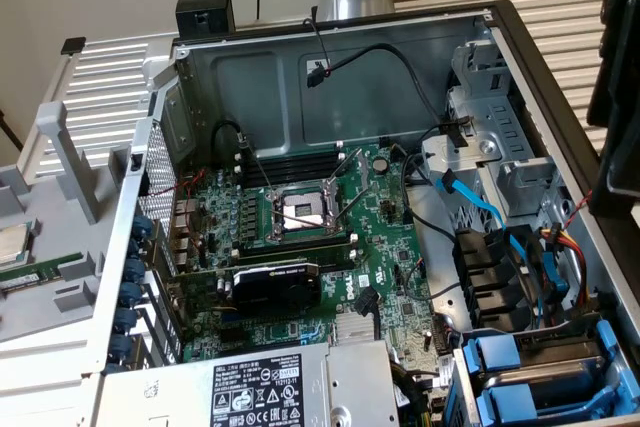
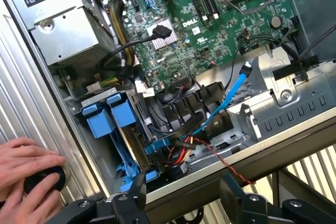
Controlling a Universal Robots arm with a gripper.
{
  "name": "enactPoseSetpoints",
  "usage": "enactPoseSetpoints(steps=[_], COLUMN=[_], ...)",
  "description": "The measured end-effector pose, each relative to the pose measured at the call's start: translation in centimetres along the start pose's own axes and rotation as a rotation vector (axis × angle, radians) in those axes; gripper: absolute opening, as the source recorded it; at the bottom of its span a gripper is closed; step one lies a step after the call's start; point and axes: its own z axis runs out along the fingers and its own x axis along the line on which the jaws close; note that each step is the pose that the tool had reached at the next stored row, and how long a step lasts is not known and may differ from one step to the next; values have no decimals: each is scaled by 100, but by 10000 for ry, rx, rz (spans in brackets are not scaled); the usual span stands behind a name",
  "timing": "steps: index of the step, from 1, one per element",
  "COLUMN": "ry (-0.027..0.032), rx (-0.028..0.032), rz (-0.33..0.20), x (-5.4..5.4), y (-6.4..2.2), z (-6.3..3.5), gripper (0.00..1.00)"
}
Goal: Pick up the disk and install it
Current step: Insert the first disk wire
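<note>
My gripper (image 2: 184,190) stands open, its two dark fingers (image 2: 137,192) wide apart with nothing between them. It hovers over the side wall of the open computer case (image 1: 330,32), just outside the drive bay. Two blue-railed drive trays (image 2: 111,119) stand edge-on in that bay, and the exterior view has them (image 1: 510,377) at its lower right. No labelled face shows, so I cannot tell whether either one is the disk. A dark part of the arm (image 1: 618,97) hangs at the exterior view's right edge.
A person's hand (image 2: 23,169) rests on a black knob (image 2: 46,179) outside the case wall. Inside the case are the green motherboard (image 1: 390,257), the power supply (image 1: 260,387), a blue cable (image 2: 231,95) and a metal cage (image 1: 500,147). A small silver chip (image 1: 10,242) lies on the grey panel outside the case.
</note>
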Motion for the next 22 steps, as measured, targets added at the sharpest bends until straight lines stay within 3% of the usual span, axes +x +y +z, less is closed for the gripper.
enactPoseSetpoints(steps=[4,7,17,18,19,22], ry=[178,392,1524,1614,1650,1625], rx=[86,202,852,900,921,992], rz=[-20,-42,-165,-175,-179,-174], x=[-73,-131,-311,-331,-350,-359], y=[35,63,153,165,178,236], z=[1,1,3,4,3,3], gripper=[67,67,67,67,67,67])
